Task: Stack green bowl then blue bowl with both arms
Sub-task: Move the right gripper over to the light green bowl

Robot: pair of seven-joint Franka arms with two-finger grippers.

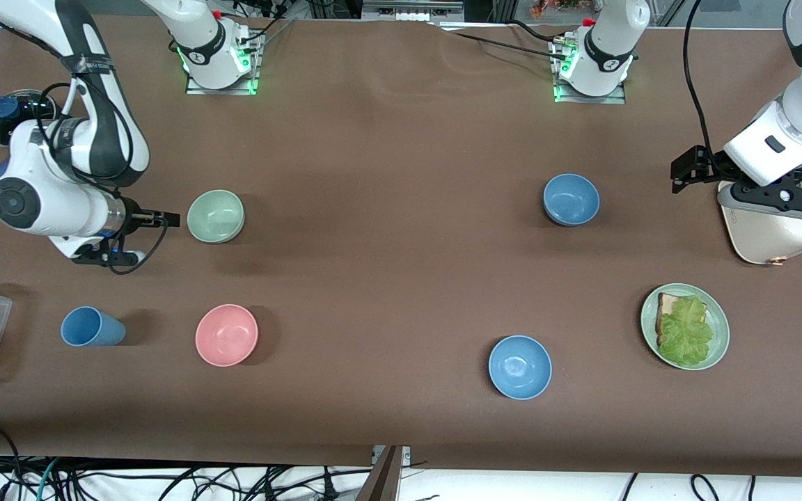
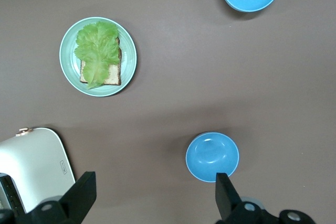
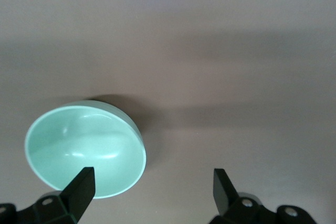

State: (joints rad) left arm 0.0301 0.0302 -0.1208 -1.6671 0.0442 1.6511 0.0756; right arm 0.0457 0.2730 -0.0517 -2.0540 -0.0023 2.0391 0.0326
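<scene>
a: green bowl (image 1: 216, 216)?
b: left-centre of the front frame, upright on the desk (image 1: 387, 264), empty. right claw (image 1: 164, 220) just beside it, fingers spread, holding nothing.
a: blue bowl (image 1: 571, 199)?
b: upper right, alone on the desk. left claw (image 1: 683, 174) at the right edge, beside the white toaster (image 1: 777, 233), jaws apart, empty.
a: others?
b: pink bowl (image 1: 226, 335), brighter blue bowl (image 1: 519, 367) lower down.
</scene>
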